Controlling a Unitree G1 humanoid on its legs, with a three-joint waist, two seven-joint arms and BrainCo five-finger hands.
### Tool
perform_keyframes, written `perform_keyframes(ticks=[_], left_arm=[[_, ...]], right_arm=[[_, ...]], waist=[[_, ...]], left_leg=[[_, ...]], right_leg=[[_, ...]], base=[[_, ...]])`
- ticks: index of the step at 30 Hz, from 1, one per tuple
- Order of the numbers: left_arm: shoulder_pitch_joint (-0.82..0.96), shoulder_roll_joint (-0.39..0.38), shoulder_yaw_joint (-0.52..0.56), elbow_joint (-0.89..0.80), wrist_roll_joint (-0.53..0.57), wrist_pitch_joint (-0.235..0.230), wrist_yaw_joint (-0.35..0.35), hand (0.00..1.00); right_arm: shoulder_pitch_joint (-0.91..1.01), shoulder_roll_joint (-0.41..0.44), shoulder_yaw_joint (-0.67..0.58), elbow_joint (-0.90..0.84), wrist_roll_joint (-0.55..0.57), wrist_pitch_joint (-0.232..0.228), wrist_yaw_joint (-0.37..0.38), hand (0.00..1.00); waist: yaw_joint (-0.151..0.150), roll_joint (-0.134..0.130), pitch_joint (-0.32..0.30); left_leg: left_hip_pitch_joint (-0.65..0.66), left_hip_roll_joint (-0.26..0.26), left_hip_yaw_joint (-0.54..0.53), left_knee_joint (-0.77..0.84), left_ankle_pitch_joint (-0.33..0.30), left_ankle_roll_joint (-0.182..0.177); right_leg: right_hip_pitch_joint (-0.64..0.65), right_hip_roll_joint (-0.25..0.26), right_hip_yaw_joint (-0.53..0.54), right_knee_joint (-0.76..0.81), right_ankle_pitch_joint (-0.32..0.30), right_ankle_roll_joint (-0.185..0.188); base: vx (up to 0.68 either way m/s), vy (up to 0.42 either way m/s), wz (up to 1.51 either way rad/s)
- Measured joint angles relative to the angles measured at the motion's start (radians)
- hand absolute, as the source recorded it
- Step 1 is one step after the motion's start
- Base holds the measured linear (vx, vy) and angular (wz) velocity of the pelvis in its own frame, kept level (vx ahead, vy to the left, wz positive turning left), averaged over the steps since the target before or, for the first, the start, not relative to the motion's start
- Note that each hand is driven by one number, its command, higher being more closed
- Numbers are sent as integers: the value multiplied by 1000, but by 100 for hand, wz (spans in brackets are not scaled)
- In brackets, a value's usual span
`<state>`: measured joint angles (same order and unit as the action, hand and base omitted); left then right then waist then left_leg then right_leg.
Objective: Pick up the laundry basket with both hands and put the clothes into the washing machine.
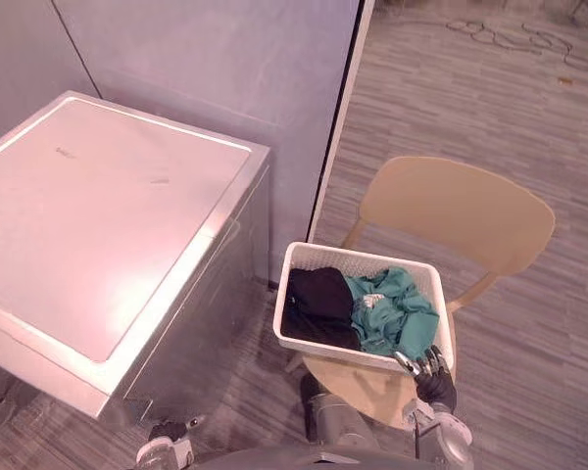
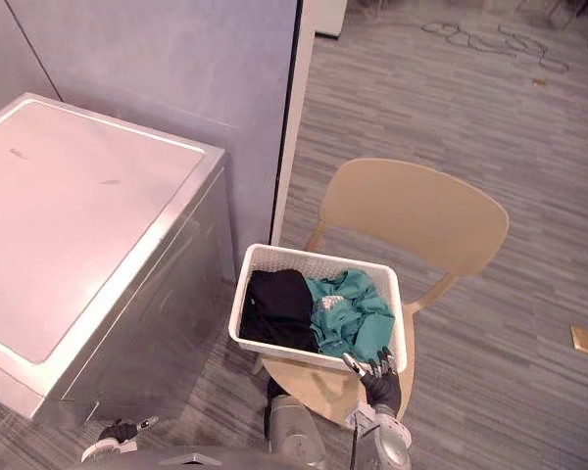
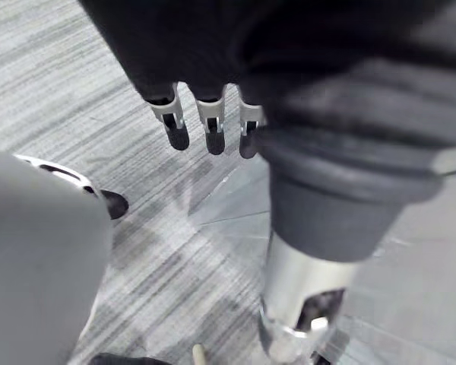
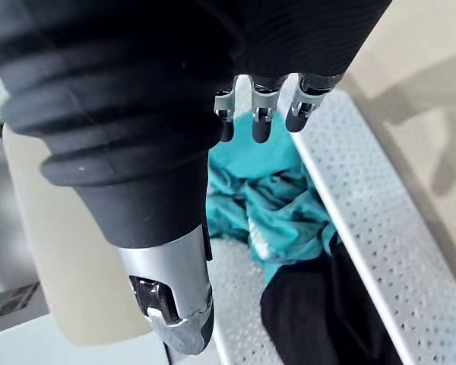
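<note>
Laundry basket, white and perforated, rests on the seat of a tan chair, just beside the washing machine, whose lid is closed. Inside the basket a black garment lies toward the machine and a teal garment beside it. Right hand sits at the basket's near right corner, fingers straight and released, grasping nothing; contact with the rim cannot be told. Left hand hangs low beside the machine over the grey striped floor, fingers likewise relaxed and empty.
</note>
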<state>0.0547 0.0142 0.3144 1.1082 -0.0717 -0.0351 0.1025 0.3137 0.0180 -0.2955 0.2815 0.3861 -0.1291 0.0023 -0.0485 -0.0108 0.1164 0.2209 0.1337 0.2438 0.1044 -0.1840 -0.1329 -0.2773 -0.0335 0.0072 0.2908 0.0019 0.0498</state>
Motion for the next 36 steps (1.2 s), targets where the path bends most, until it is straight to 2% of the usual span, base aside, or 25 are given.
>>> perform_keyframes(ticks=[2,5,7,9,12,14,15,16,17,18,19,20,21,22,29,33,36], left_arm=[[10,-7,-1,0,1,-17,-5,0],[5,-8,-4,0,10,-26,-8,0],[4,1,-25,0,17,-29,-10,0],[4,8,-43,0,17,-29,-10,0],[-7,18,-86,5,21,-28,-18,0],[-24,20,-114,11,39,-27,-20,0],[-25,15,-128,16,43,-26,-21,0],[-33,3,-147,17,52,-26,-21,0],[-37,-3,-162,21,56,-25,-21,0],[-37,-4,-162,22,56,-24,-20,0],[-38,-6,-162,23,57,-24,-19,0],[-40,3,-162,24,56,-23,-17,0],[-41,8,-158,20,54,-23,-14,0],[-39,7,-158,17,55,-28,-14,0],[-35,-16,-159,5,56,-26,-12,0],[-38,-16,-168,1,56,-26,-11,0],[-61,-13,-170,-2,57,-26,-11,0]], right_arm=[[5,8,25,7,-1,0,10,0],[18,12,52,11,0,0,14,0],[29,13,60,27,-1,-1,18,0],[34,7,61,54,-2,0,18,0],[23,-15,99,55,-13,1,17,0],[1,-25,109,59,-39,1,12,0],[-6,-26,111,62,-39,1,9,0],[-17,-48,120,68,-39,0,9,0],[-40,-70,150,106,-40,2,9,0],[-55,-70,160,110,-40,3,9,0],[-57,-64,168,112,-40,2,9,0],[-56,-56,198,134,-40,2,10,0],[-53,-59,207,159,-41,3,10,0],[-53,-60,214,177,-42,3,9,0],[-27,-68,258,172,-42,6,13,0],[7,-69,258,178,-41,8,13,0],[19,-66,258,178,-41,25,17,0]], waist=[[0,-1,-27],[0,-9,-32],[0,0,-27],[8,-4,-28],[17,8,-17],[22,2,-13],[22,9,-9],[21,32,-4],[32,52,-3],[34,60,-1],[37,85,0],[24,39,17],[28,50,18],[39,41,14],[25,41,13],[22,39,16],[12,24,28]], left_leg=[[-2,18,-2,2,0,0],[-17,35,1,17,-10,4],[-30,61,4,50,-55,9],[-24,73,6,96,-80,16],[-26,85,44,180,-99,59],[-28,62,65,201,-77,99],[-28,50,55,186,-80,95],[-29,30,42,160,-102,74],[-29,-13,-18,123,-107,64],[-31,-20,-39,109,-107,73],[-37,-24,-58,96,-103,84],[-34,-42,-83,96,-102,91],[-32,-55,-98,92,-101,98],[-33,-57,-104,80,-98,96],[-19,-53,-97,28,-92,85],[-5,-48,-75,14,-84,73],[-3,-57,-42,14,-71,67]], right_leg=[[36,3,-28,-45,12,-4],[74,8,-54,-98,26,-1],[103,28,-66,-123,55,-8],[118,41,-61,-108,63,-18],[113,49,-44,-61,52,-32],[126,37,-28,-72,52,-32],[129,36,-20,-84,55,-28],[136,38,-14,-109,63,-17],[141,41,11,-156,79,5],[145,42,17,-174,85,4],[138,49,34,-170,95,-11],[147,57,72,-113,98,-16],[163,62,86,-145,107,-24],[171,68,96,-181,120,-20],[164,105,147,-238,146,-25],[130,140,182,-201,143,-34],[66,149,204,-84,95,-28]], base=[[-68,-33,33],[-85,-19,25],[-97,-34,16],[-74,-53,-9],[-59,-39,-23],[-101,-47,-13],[-86,-23,6],[-127,81,-22],[-135,95,-32],[-144,86,-38],[-76,22,4],[-45,2,18],[-23,0,13],[-22,9,-13],[28,22,-28],[79,42,-41],[52,51,-30]])
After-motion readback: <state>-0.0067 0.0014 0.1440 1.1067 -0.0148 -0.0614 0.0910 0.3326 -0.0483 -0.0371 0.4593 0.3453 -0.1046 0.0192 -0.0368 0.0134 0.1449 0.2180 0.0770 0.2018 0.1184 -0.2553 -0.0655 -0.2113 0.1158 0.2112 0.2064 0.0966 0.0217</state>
